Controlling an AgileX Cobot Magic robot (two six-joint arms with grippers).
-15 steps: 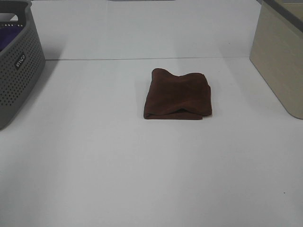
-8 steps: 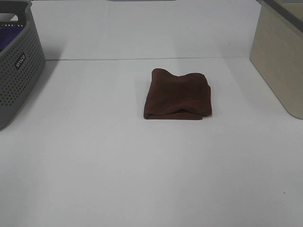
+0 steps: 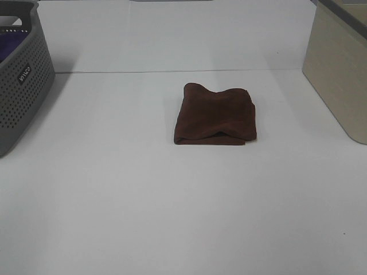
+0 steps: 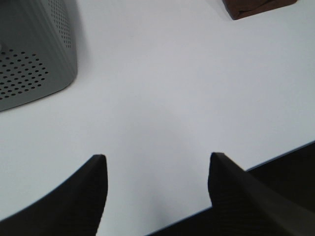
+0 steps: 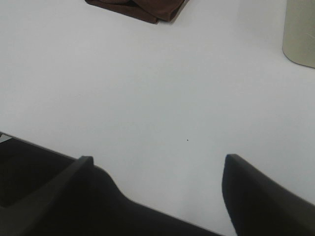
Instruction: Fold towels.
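A dark reddish-brown towel (image 3: 215,115) lies folded into a small thick square at the middle of the white table, its folded edges toward the front. A corner of it shows in the left wrist view (image 4: 256,7) and its edge in the right wrist view (image 5: 140,9). Neither gripper shows in the exterior view. My left gripper (image 4: 155,164) is open and empty above the table's front edge, far from the towel. My right gripper (image 5: 157,164) is open and empty near the front edge too.
A grey perforated basket (image 3: 20,80) with purple fabric inside stands at the far left; it also shows in the left wrist view (image 4: 34,54). A beige bin (image 3: 338,69) stands at the far right, its corner in the right wrist view (image 5: 300,34).
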